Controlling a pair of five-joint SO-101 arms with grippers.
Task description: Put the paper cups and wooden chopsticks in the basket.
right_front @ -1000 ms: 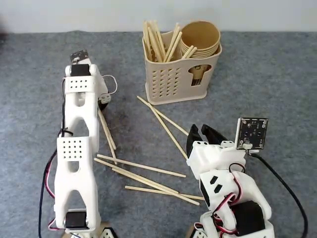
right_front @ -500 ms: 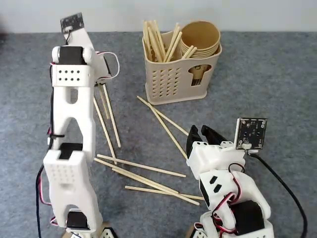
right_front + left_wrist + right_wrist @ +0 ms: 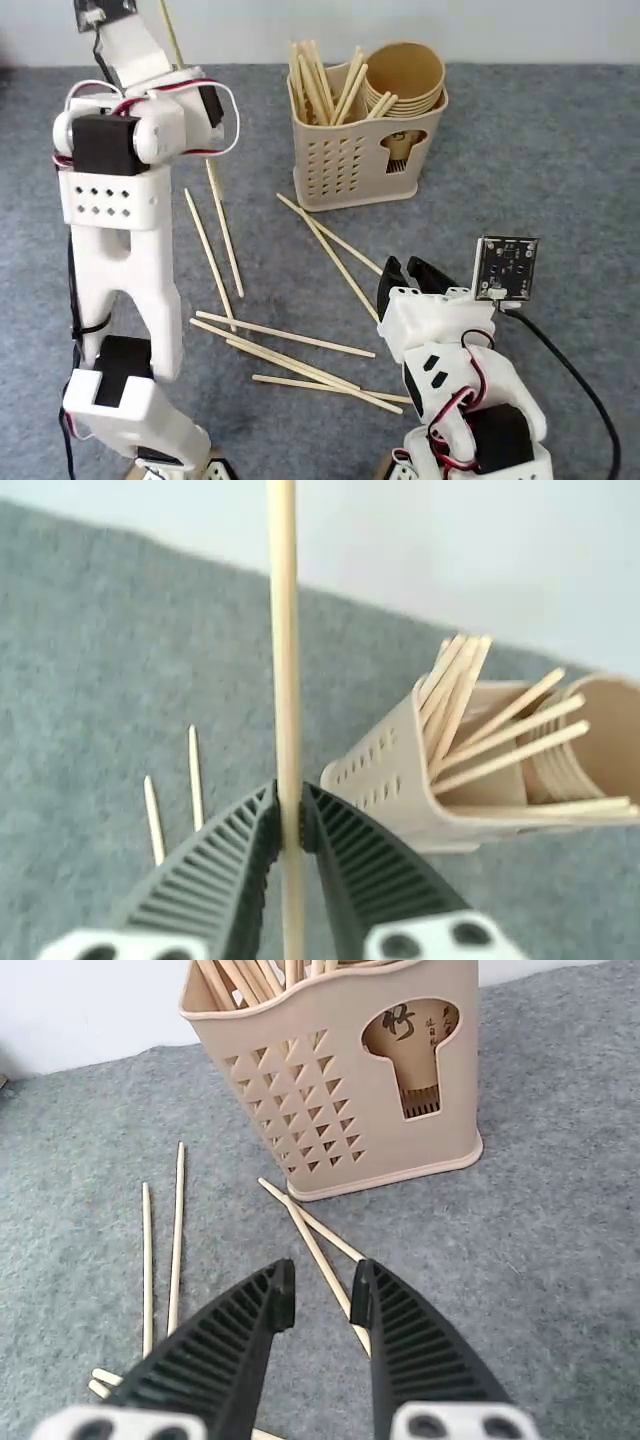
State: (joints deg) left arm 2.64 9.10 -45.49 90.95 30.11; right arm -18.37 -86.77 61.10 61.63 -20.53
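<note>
Left gripper [image 3: 290, 825] pinches one wooden chopstick [image 3: 283, 630] upright, raised near the basket [image 3: 390, 780] already holding the paper cups [image 3: 405, 75]; likely best carried over the chopstick compartment, lowered tip-first among the others, only then jaws eased apart.

beige basket [image 3: 350, 1090] with triangular hole pattern; tan cups [image 3: 405, 75] inside basket; pale wood chopsticks [image 3: 285, 335] before basket; speckled grey table [image 3: 540, 150].

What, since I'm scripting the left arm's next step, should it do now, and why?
Probably swing across to above the basket. The left gripper is shut on one wooden chopstick, held high and off to the basket's side, so releasing now would likely miss.
</note>
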